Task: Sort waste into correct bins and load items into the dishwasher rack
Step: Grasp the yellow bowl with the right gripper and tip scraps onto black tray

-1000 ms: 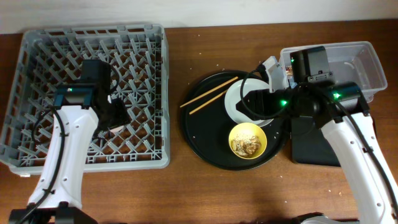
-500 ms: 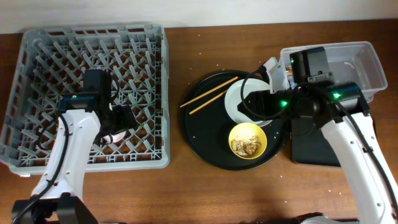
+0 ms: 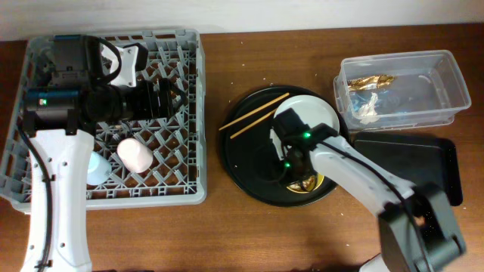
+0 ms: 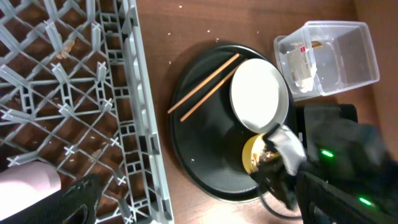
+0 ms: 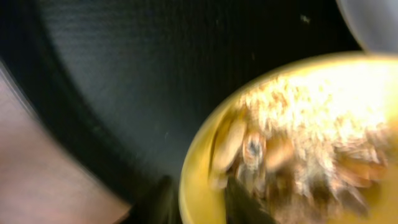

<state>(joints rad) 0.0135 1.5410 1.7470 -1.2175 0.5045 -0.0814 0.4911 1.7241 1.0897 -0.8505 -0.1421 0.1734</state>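
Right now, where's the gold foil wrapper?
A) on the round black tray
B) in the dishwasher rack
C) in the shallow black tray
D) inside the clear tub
D: the overhead view shows the gold foil wrapper lying inside the clear tub, next to the white tissue.

1 pink cup [image 4: 25, 186] in grey rack [image 4: 62, 81], 2 chopsticks [image 4: 205, 86] and plate [image 4: 256, 96] on round black tray [image 4: 199, 149]
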